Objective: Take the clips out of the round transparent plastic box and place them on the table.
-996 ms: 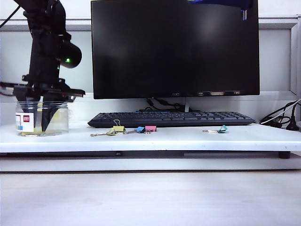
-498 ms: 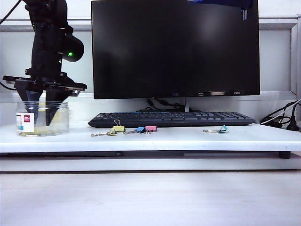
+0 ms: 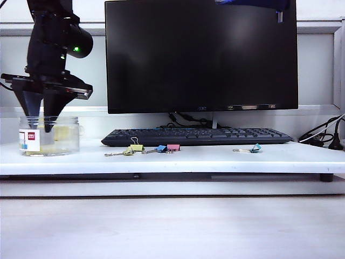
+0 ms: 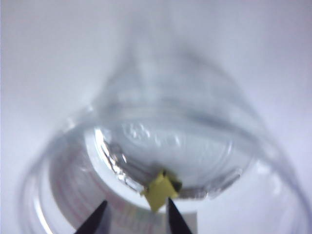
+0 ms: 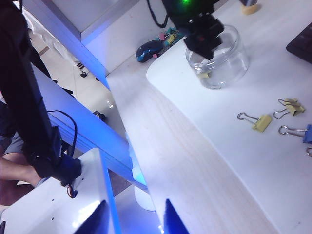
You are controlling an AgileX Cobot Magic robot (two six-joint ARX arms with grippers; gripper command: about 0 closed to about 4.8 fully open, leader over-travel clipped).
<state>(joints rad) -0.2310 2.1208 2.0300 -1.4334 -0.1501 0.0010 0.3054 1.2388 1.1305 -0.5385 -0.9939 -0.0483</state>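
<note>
The left tool (image 3: 47,127) is hanging over the round transparent plastic box (image 3: 49,136), which is standing at the left end of the tabletop (image 3: 215,159). Its fingertips are dipping just inside the open mouth of the box, a sensible place for reaching straight down at what is lying within. In the left wrist view the 2 dark fingertips (image 4: 95,222) are standing apart, and a pale-yellow clip (image 4: 159,191) is sitting close against 1 of them; whether that clip is pinched or merely lying on the box floor beyond the tips, I cannot tell. The jaws are partly spread, not pressed together.

The right tool (image 5: 132,217) is waiting well away from the work, off the front edge of the tabletop, with its fingers spread and nothing between them. From there its camera is looking across at the box and the left tool inside it, probably to keep clear of the other arm.

2 pale-yellow clips (image 3: 129,150) are already lying on the tabletop in front of the keyboard (image 3: 194,136), just beside a blue clip (image 3: 160,148) and a pink clip (image 3: 172,147); a teal clip (image 3: 253,148) is lying well apart to the right. More yellow is showing through the box wall, so the task is looking only partly done, and the likely next step is carrying a clip out toward that row.
</note>
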